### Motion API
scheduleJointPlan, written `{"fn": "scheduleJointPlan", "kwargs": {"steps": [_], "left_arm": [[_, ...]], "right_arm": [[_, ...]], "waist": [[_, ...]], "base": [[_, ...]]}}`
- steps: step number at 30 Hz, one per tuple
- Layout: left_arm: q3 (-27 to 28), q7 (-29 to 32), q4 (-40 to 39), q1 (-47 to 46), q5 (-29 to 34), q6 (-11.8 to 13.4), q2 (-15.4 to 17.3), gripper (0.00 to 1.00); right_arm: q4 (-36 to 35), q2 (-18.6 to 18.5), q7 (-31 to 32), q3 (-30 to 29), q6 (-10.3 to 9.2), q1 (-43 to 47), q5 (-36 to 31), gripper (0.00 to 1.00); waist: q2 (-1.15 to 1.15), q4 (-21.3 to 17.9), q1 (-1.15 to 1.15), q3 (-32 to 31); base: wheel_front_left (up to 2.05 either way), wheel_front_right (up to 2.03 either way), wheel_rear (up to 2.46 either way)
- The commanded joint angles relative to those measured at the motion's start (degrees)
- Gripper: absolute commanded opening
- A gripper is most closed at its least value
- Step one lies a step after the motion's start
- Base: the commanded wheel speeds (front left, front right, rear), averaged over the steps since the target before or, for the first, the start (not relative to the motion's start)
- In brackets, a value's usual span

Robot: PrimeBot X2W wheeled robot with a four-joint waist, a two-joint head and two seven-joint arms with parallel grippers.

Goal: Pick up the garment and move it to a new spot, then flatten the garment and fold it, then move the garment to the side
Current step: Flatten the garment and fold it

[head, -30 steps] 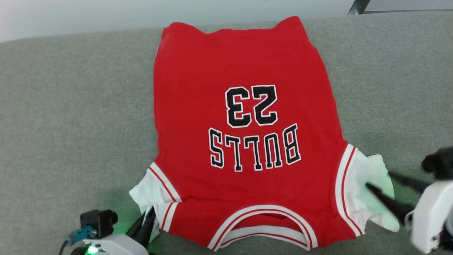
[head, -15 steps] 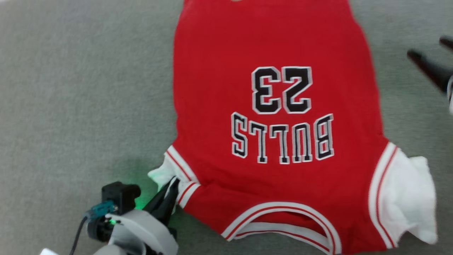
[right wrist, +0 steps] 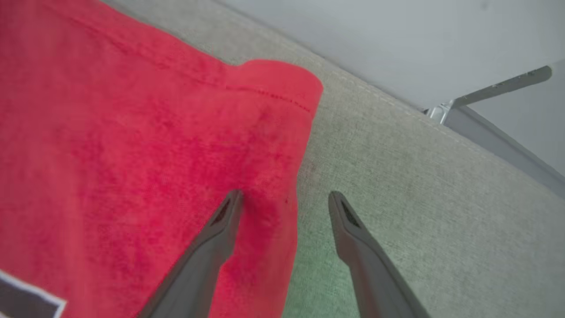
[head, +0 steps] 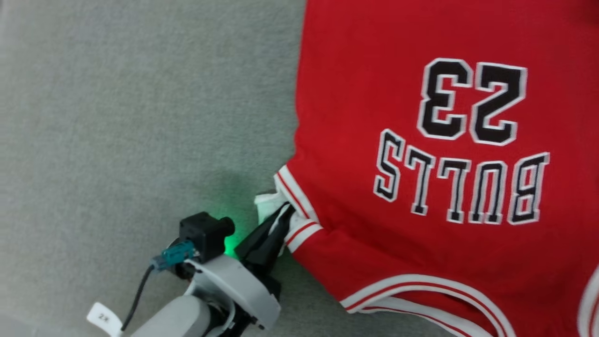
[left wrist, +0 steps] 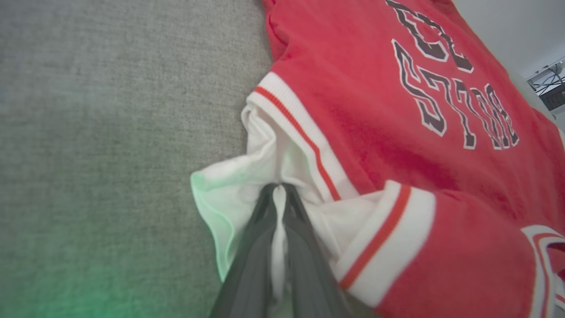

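Note:
The garment [head: 374, 93], a red jersey with black white-outlined "23" and "BULLS", lies flat on the grey surface with its neckline toward me. My left gripper [head: 282, 216] is shut on the white lining at the jersey's left armhole. The left wrist view shows that white fabric [left wrist: 247, 176] pinched between the gripper [left wrist: 279, 194] fingers, beside the red-striped trim. My right gripper [right wrist: 286, 196] is open just above the garment [right wrist: 132, 132]. One finger is over the red cloth and the other over the grey surface, astride the side edge near the far hem corner.
The grey fabric surface [head: 117, 117] stretches wide to the left of the jersey. In the right wrist view its far edge [right wrist: 397, 110] runs close behind the hem corner, with a metal bar [right wrist: 499, 88] beyond it. A cable and a white tag [head: 100, 317] hang from my left wrist.
The head camera has swung left and closer, so the jersey sits further right in the picture. My right gripper left the white right armhole and travelled up the jersey's side. The left grip holds.

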Motion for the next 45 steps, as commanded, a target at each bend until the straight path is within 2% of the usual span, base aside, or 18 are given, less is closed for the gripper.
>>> {"fn": "scheduleJointPlan", "kwargs": {"steps": [1,8,10,11,20,26,36,45], "left_arm": [[-0.7,2.1,5.2,0.7,-0.4,1.3,-0.1,0.00],[-1.4,1.7,7.7,-0.1,-0.2,0.7,-1.2,0.00],[-1.4,1.6,8.1,-0.3,-0.4,0.4,-1.2,0.00],[-1.4,1.6,8.3,-0.2,-0.5,0.3,-1.2,0.00],[-1.5,1.3,8.6,-0.5,-0.6,0.5,-1.6,0.00],[0.0,-0.5,9.0,0.0,-1.1,1.9,-1.5,0.00],[1.2,-0.3,8.4,0.7,-1.1,2.5,1.6,0.00],[1.3,0.3,6.5,2.0,-1.7,2.7,2.9,0.00]], "right_arm": [[1.1,-0.6,-0.2,0.7,-0.07,-0.7,-0.8,1.00],[10.9,0.3,-1.9,4.1,-0.05,-1.8,0.0,1.00],[12.2,0.6,-2.2,5.3,-0.01,-1.7,0.8,0.41],[12.8,0.7,-2.2,5.8,-0.01,-1.6,1.2,0.00],[15.6,0.9,-4.4,8.6,-0.01,-2.7,4.2,0.00],[13.3,0.5,-7.8,10.0,-0.01,-0.6,8.7,0.00],[0.5,-7.9,-8.9,16.0,-0.07,9.4,17.9,0.00],[-17.0,-17.9,-10.9,16.8,-0.07,26.4,24.8,0.00]], "waist": [[0.00,4.4,0.00,4.2],[0.00,5.7,0.00,5.3],[0.00,5.7,0.00,5.2],[0.00,5.7,0.00,5.1],[0.00,4.5,0.00,3.7],[0.00,2.0,0.00,-0.3],[0.00,-4.7,0.00,-8.9],[0.00,-9.1,0.00,-14.0]], "base": [[0.00,0.00,0.00],[0.00,0.00,0.00],[0.00,0.00,0.00],[0.00,0.00,0.00],[0.00,0.00,0.00],[0.00,0.00,0.00],[0.00,0.00,0.00],[0.00,0.00,0.00]]}}
